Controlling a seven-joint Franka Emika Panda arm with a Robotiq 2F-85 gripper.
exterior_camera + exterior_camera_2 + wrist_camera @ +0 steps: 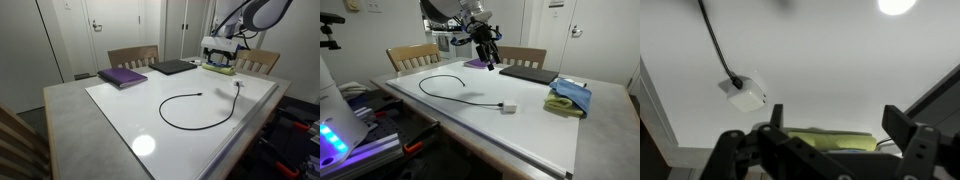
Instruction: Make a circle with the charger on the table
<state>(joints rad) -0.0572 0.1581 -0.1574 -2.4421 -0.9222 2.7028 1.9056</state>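
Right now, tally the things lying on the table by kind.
Charger cable: 1
Laptop: 1
Purple book: 1
Cloths: 2, a blue cloth and a green cloth
Small white object: 1
Total: 6

Office — table (70, 110), chairs (132, 56), laptop (174, 67).

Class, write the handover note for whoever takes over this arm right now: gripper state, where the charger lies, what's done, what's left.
Gripper: open, empty, hovering over the table by the green cloth.
Charger: on the white board, curved into an open loop, with the white plug at one end.
Done: most of the circle.
Left: the ends lie apart; probably bring them together.
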